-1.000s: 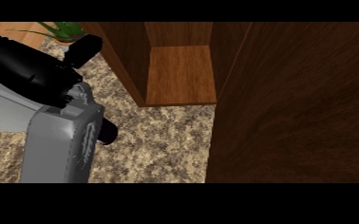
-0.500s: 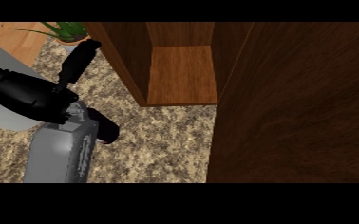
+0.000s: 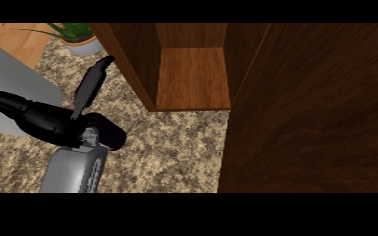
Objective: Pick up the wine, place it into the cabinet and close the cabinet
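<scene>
Granite counter (image 3: pixel 170 145) bears the open cabinet (image 3: pixel 193 77); left hand (image 3: pixel 70 125), fingers (image 3: pixel 92 82) straight.

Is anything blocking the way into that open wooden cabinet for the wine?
Nothing visible does: the brown wooden cabinet's compartment stands open, with only speckled stone counter between it and the black left hand. I cannot make out the wine itself.

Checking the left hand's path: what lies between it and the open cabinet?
In the head view, only bare granite counter lies between the left hand and the cabinet.

no readable text, labels or signs
</scene>
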`<state>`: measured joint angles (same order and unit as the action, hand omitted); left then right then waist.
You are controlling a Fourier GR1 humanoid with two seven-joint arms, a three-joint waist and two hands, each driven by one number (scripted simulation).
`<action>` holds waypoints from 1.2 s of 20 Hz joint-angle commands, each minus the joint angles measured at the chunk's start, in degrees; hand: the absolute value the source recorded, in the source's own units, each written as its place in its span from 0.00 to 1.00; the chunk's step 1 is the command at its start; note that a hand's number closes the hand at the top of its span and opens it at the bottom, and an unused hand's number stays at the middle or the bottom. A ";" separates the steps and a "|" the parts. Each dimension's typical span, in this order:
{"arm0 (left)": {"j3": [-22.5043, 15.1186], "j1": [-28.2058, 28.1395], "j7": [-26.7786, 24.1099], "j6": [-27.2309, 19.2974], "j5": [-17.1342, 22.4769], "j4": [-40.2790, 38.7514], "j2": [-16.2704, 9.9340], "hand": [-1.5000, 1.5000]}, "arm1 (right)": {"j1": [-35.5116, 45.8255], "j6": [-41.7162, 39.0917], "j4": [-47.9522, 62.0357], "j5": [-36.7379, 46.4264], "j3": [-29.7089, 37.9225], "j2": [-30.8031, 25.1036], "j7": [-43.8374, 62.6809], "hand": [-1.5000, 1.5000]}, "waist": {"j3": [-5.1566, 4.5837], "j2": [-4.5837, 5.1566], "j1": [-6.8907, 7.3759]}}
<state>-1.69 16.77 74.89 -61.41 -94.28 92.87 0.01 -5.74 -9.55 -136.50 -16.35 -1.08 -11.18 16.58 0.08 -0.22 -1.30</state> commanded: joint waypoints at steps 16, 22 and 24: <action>-3.86 -17.54 10.60 -23.09 2.54 -5.88 -0.01 0.00 | -4.03 -1.32 -6.30 -3.29 -0.93 2.32 2.89 0.00 | -0.16 0.01 0.66; -6.07 -19.81 9.90 -24.28 4.16 -6.99 -0.01 0.00 | -0.95 -2.89 -0.27 -3.79 1.52 2.13 -0.98 0.00 | -0.20 0.19 1.21; -5.25 -18.49 9.67 -24.33 4.22 -6.96 -0.01 0.00 | -6.07 -4.47 -4.62 -6.14 2.01 1.54 -0.07 0.00 | -0.10 0.09 0.74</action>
<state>-6.05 -1.15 79.19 -82.28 -90.08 86.52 0.00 -8.27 -12.53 -136.35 -17.81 -1.08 -9.00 16.00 -0.01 -0.20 -0.48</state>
